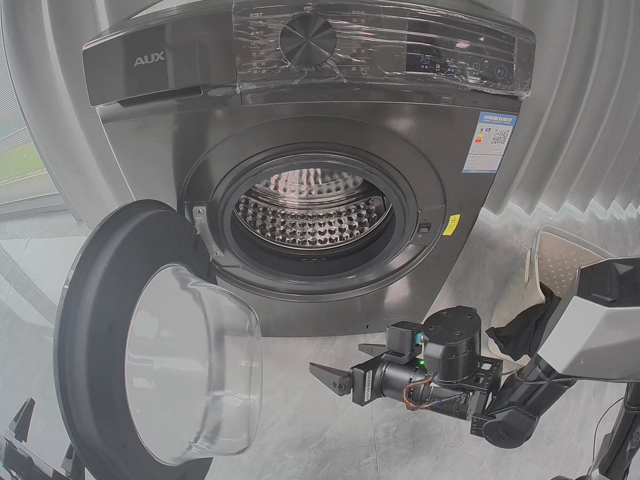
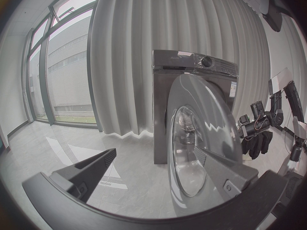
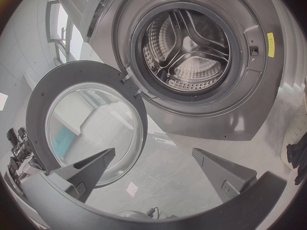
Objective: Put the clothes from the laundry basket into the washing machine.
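The grey washing machine [image 1: 307, 121] stands with its round door [image 1: 157, 341] swung wide to the left, and its steel drum [image 1: 310, 211] holds no clothes. At the right, a white laundry basket [image 1: 560, 261] has a black garment [image 1: 527, 331] draped over its rim. My right gripper [image 1: 337, 361] is open and holds nothing; it hangs low over the floor in front of the machine, left of the basket. In the right wrist view its fingers [image 3: 92, 166] frame the floor. My left gripper [image 2: 153, 154] is open with nothing in it, low beside the door [image 2: 198, 128].
Pleated grey curtains [image 1: 587, 101] hang behind the machine. Pale tiled floor [image 1: 333, 435] spreads in front. The open door [image 3: 86, 118] takes up the space left of the opening. Tall windows [image 2: 64, 64] stand further left.
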Tool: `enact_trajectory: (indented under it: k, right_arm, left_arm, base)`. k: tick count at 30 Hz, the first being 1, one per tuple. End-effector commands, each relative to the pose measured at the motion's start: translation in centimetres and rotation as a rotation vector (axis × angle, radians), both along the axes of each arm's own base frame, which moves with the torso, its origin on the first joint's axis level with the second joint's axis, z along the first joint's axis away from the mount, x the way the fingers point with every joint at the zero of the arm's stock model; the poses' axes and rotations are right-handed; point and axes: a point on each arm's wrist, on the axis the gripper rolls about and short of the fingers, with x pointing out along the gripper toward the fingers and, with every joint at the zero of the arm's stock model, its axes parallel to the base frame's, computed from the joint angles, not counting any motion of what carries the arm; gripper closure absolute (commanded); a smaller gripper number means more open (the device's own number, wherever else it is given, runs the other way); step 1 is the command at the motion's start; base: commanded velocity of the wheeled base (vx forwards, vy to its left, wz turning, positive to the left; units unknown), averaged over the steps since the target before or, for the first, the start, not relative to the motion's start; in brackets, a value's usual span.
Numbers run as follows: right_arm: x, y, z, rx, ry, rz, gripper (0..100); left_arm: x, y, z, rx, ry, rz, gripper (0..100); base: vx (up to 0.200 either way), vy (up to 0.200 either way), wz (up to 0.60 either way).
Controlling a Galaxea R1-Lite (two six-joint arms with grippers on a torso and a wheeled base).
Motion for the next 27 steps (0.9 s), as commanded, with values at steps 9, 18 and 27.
enact_trajectory:
  k: [9,18,27]
  right_arm:
    - [0.1,0.4,-0.6,0.001,0.001,0.007,0]
    - [0.4,1.0,-0.4,0.016,-0.012,0.011,0]
    - [1.9,2.9,0.1,0.056,-0.05,0.017,0]
  left_arm:
    - [0.0,0.0,-0.5,0.0,0.0,0.001,0]
    - [0.0,0.0,-0.5,0.0,0.0,0.001,0]
    - [0.0,0.0,-0.5,0.001,0.0,0.0,0]
  base:
    - [-0.178,0.0,0.0]
    - [-0.022,0.0,0.0]
    - [-0.044,0.0,0.0]
